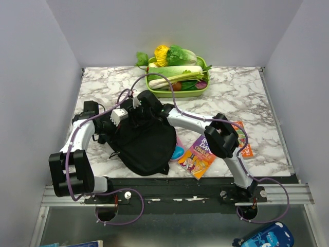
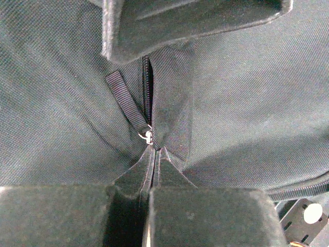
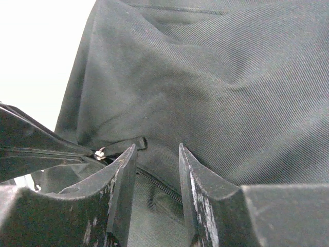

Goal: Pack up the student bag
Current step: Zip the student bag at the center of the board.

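The student bag (image 1: 146, 146) is a black fabric backpack lying on the marble table's near left. Both arms reach over its far end. In the left wrist view my left gripper (image 2: 154, 150) is shut, its tips pinching a pucker of bag fabric (image 2: 241, 103) right at the zip, just below the metal slider (image 2: 148, 135) and webbing pull (image 2: 125, 100). My right gripper (image 3: 157, 149) stands open over the bag (image 3: 231, 87), with zip teeth (image 3: 159, 184) showing between its fingers and nothing gripped. A slider (image 3: 99, 153) and pull tab (image 3: 126, 144) lie just left of its left finger.
A purple and yellow book (image 1: 199, 155) and an orange book (image 1: 245, 145) lie right of the bag, under the right arm. A pink and blue pencil case (image 1: 178, 152) peeks out at the bag's right edge. A green tray (image 1: 203, 88) of vegetables stands at the back.
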You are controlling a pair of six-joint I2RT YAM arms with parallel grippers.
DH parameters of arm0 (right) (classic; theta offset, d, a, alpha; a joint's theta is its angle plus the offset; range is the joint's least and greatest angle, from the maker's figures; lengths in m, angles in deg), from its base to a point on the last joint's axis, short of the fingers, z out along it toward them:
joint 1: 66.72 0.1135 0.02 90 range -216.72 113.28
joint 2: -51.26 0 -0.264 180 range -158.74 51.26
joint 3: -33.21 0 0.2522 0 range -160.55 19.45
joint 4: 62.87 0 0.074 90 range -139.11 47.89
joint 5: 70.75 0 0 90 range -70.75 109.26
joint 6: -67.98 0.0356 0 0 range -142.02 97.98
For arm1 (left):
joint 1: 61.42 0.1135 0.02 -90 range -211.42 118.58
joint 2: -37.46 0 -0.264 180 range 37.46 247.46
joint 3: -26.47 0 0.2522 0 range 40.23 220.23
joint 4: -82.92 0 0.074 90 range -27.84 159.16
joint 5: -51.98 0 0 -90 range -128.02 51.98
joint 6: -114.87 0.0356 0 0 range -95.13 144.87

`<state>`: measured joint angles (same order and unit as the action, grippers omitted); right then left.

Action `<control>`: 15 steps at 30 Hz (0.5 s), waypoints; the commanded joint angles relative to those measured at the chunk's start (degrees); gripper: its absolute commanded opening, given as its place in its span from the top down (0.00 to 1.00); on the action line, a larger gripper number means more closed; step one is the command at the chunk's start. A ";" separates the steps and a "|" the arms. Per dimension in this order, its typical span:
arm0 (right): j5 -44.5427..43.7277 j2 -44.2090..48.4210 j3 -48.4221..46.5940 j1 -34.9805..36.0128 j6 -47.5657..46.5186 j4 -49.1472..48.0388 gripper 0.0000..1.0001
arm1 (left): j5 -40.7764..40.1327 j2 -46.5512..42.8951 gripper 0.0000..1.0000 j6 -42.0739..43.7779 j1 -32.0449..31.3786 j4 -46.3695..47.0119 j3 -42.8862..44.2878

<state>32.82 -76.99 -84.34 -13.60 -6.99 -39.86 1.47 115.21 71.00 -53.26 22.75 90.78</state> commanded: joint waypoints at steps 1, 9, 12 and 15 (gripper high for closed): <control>7.07 -0.86 -3.43 -0.30 2.28 -1.52 0.51 | 1.82 -2.43 1.00 5.80 0.19 -6.76 -0.80; 10.79 2.20 3.13 0.14 3.00 -4.49 0.49 | 6.64 -3.84 1.00 3.27 0.54 -7.28 1.48; 9.03 8.26 12.98 0.14 0.37 -7.76 0.50 | 9.81 -2.35 1.00 4.23 0.54 -11.41 3.68; 7.27 12.22 18.17 0.31 -1.66 -6.62 0.50 | 13.07 -0.59 1.00 4.23 0.36 -14.31 5.44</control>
<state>41.41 -71.19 -71.40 -13.58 -4.67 -46.89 6.34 113.07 74.08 -52.99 14.64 92.66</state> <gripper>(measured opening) 0.501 0.009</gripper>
